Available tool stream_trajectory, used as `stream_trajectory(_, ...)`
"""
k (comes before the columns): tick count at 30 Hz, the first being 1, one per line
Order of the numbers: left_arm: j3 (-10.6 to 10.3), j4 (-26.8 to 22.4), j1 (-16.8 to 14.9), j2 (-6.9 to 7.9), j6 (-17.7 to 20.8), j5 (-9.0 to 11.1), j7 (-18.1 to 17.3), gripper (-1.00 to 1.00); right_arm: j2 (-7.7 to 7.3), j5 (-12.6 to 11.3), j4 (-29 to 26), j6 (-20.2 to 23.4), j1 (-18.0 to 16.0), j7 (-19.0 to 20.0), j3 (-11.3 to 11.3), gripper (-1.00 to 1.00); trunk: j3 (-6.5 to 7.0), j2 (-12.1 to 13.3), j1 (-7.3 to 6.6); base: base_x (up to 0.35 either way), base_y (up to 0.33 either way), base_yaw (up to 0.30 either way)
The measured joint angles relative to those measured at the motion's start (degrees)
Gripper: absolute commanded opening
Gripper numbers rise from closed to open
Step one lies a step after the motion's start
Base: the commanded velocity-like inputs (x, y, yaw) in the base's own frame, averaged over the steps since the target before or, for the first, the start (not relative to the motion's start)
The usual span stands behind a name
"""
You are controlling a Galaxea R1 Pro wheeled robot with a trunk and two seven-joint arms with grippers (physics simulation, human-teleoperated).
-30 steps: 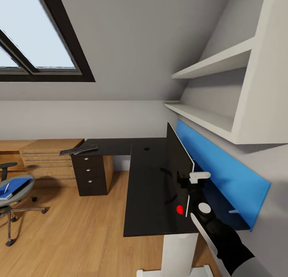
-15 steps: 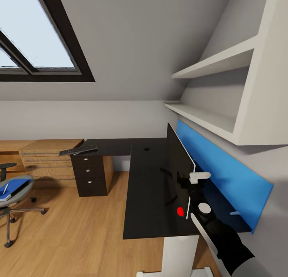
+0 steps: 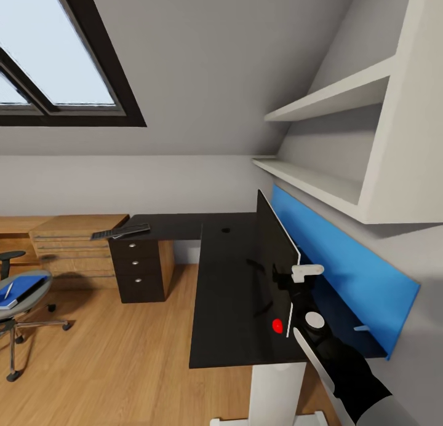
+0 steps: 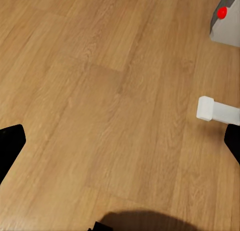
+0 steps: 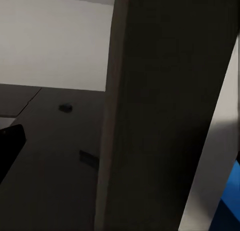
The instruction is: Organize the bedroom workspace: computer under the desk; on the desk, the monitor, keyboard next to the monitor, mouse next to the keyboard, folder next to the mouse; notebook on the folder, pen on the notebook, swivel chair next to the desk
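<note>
On the black desk [image 3: 227,291] the monitor [image 3: 275,254] stood by the right gripper [image 3: 294,277], whose grip I could not tell; keyboard [image 3: 121,231] lay on the far wing, mouse unseen; folder [image 3: 21,287] remained on the swivel chair [image 3: 24,303]; left gripper [image 4: 120,141] gaped empty.

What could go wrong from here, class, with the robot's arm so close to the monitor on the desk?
1. The monitor stands thin and upright near the black desk edge; a nudge from the right arm beside it might tip it.
2. The keyboard overhangs the far desk corner and could slide off.
</note>
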Motion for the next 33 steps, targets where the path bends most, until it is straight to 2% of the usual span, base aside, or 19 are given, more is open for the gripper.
stream_trajectory(33,0.15,0.00,0.00,0.03,-0.09,-0.01,-0.01,1.00,0.00,0.00,0.00,0.00,-0.01,-0.02,0.08,1.00,1.34,0.00,0.00,0.000,0.000,0.000)
